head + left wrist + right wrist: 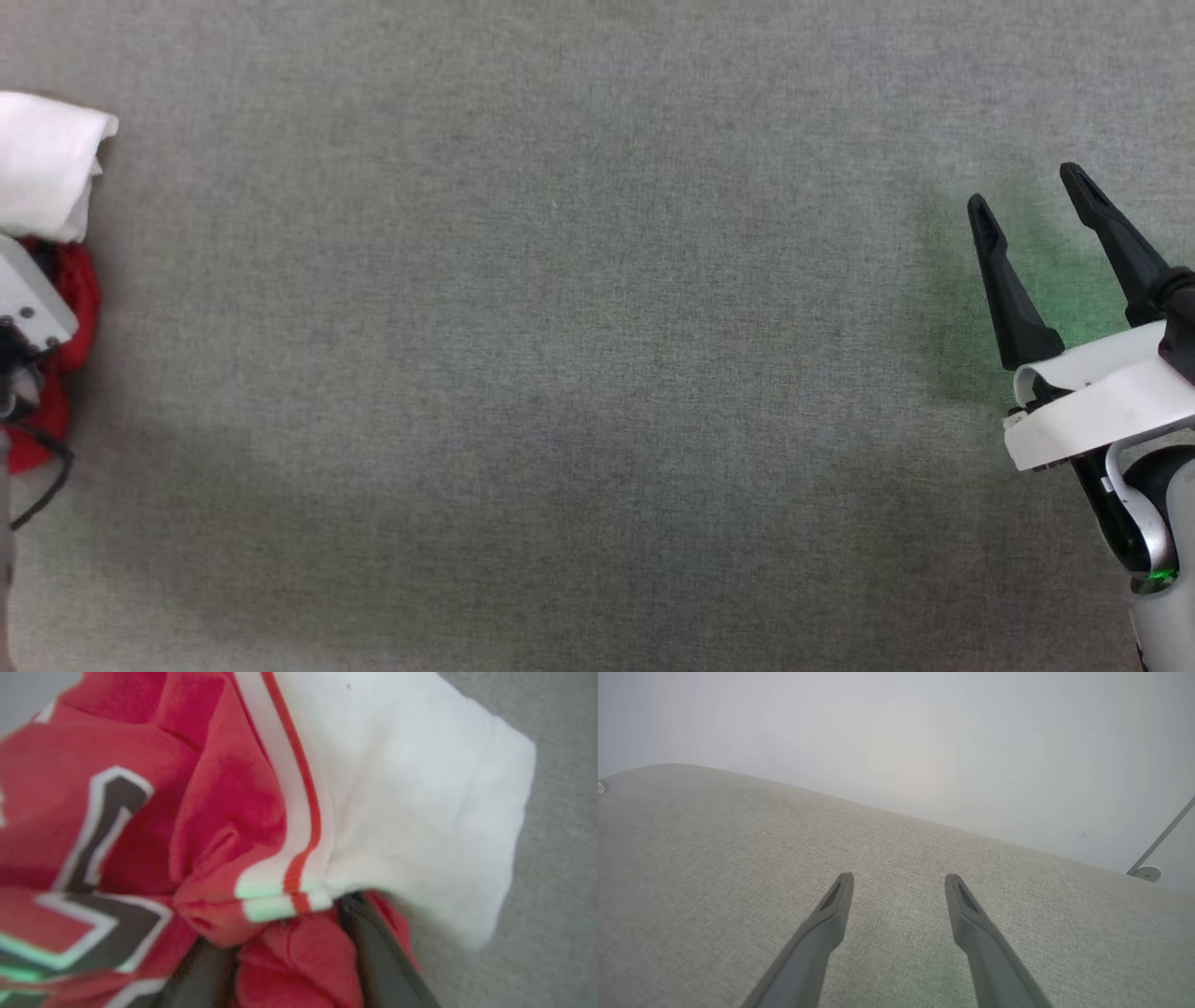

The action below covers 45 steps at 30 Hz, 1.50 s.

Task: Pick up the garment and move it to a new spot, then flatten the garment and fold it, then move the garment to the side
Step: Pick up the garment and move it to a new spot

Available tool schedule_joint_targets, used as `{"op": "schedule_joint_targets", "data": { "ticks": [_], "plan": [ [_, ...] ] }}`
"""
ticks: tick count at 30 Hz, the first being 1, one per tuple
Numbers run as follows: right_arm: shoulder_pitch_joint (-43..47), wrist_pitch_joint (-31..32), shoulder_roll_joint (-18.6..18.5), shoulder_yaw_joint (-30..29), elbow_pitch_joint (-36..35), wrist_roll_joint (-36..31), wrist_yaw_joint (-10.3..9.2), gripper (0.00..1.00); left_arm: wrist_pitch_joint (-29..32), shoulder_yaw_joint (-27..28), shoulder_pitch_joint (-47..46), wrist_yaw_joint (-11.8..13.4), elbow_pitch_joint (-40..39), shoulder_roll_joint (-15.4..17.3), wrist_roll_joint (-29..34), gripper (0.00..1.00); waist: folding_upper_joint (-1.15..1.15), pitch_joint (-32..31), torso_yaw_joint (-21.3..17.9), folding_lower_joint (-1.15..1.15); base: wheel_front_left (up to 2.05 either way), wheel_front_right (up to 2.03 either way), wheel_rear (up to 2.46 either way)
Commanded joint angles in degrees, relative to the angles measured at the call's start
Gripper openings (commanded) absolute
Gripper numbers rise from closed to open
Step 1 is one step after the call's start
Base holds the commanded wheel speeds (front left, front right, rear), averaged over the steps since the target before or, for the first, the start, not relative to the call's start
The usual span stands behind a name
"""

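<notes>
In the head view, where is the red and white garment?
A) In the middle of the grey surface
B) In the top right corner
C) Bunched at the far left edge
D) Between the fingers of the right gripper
C: the garment is bunched at the left edge of the head view, while the right gripper stands open over the bare grey surface far to the right.

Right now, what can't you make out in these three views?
Garment, head view: runs off the left edge; the left arm's pale wrist housing covers part of the rest.
Left gripper, left wrist view: fingertips buried in bunched red cloth; grip or no grip cannot be told.
Lettering, left wrist view: blurred, creased, cut by the frame edge; unreadable.
</notes>
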Motion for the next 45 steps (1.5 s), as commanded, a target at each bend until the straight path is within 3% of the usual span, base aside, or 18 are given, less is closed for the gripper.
{"op": "schedule_joint_targets", "data": {
  "ticks": [1, 7, 13, 20, 33, 45],
  "plan": [
    [0.5, -0.4, 0.3, -0.5, 0.3, -0.4, -0.08, 1.00, 0.7, -1.5, 2.3, -0.9, 2.1, -2.6, 0.7, 0.00, 0.00, -2.1, 1.3, 0.00, 0.00, 0.00, 0.00],
    [2.4, -1.7, 1.3, -1.3, 1.8, 0.1, -0.08, 1.00, -5.4, -2.8, -1.4, -1.0, -1.1, 1.4, 2.2, 0.00, 0.00, -6.8, 3.2, 0.00, 0.00, 0.00, 0.00],
    [4.8, -2.9, 3.0, -2.6, 3.3, 0.5, -0.08, 1.00, -10.6, -4.1, -2.8, -1.3, -4.9, 3.3, 2.6, 0.00, 0.00, -11.8, 5.1, 0.00, 0.00, 0.00, 0.00],
    [7.0, -4.0, 4.6, -4.2, 4.1, 0.4, -0.08, 1.00, -11.3, -6.6, -4.6, -1.4, -10.5, 4.7, 3.4, 0.00, 0.00, -16.2, 6.8, 0.00, 0.00, 0.00, 0.00],
    [9.8, -5.4, 7.1, -7.1, 4.4, 0.0, -0.08, 1.00, -2.9, -12.8, -3.6, -1.5, -28.2, 7.8, -2.3, 0.00, 0.00, -22.0, 7.3, 0.00, 0.00, 0.00, 0.00],
    [11.8, -6.6, 8.9, -11.9, 3.9, -1.1, -0.08, 1.00, 9.1, -15.5, 0.9, -0.2, -47.4, 9.0, -5.6, 0.00, 0.00, -23.5, 0.9, 0.00, 0.00, 0.00, 0.00]
  ]
}}
